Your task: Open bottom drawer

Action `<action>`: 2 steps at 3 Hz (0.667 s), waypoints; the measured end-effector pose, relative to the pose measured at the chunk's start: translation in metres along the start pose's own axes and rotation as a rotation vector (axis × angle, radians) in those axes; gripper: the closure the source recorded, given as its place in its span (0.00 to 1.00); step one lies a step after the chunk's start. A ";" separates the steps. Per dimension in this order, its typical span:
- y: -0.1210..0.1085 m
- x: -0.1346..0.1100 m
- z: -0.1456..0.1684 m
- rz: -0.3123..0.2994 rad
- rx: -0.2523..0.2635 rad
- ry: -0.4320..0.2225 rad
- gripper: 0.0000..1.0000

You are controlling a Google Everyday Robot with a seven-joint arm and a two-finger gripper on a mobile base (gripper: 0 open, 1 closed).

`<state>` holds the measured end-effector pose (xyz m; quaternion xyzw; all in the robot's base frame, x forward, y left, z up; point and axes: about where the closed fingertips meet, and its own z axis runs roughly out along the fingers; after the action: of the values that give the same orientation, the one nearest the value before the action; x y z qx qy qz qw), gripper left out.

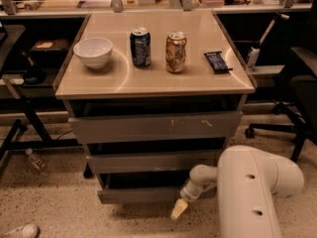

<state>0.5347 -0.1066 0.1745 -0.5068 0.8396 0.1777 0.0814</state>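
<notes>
Your gripper sits just below the right part of the bottom drawer (the lowest, narrowest front) and it is holding nothing, but whether it is spread can't be told, so pull now and it may slip off that handleless edge.

Arm of claw by bottom drawer: in frame
</notes>
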 end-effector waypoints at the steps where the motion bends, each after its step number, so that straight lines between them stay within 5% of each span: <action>1: -0.001 -0.001 -0.001 0.000 0.000 0.000 0.00; 2: 0.030 0.014 -0.009 0.023 -0.038 0.043 0.00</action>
<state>0.5025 -0.1090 0.1853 -0.5024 0.8434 0.1835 0.0517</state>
